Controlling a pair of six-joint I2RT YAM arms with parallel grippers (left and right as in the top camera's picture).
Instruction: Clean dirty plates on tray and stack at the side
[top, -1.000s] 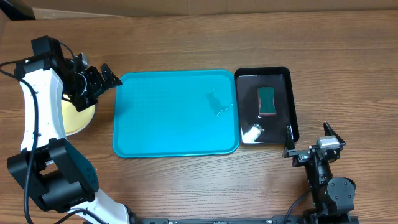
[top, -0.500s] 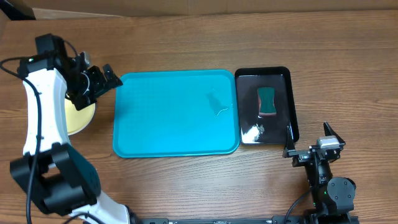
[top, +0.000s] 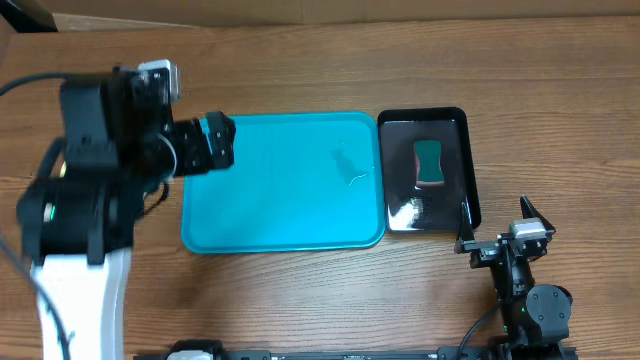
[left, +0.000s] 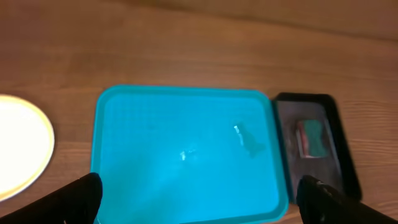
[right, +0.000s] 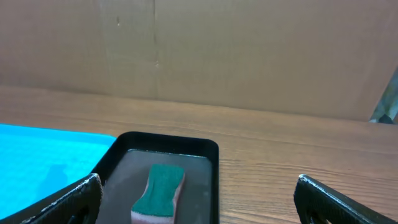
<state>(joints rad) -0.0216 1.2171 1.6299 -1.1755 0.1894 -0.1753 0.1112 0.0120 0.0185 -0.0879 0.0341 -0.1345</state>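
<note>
The left gripper, jaws spread and grasping nothing, is hovering above the rectangular turquoise plastic tray; the right gripper, equally released, is facing the glossy black tray.

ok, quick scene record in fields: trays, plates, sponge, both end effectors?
turquoise tray: no plates on it, a few wet streaks
plate: one pale plate seen on the table left of the tray; count under it cannot be told
sponge: green, lying in the black tray
left end effector: open, empty, over the tray's left edge
right end effector: open, empty, facing the black tray
</note>
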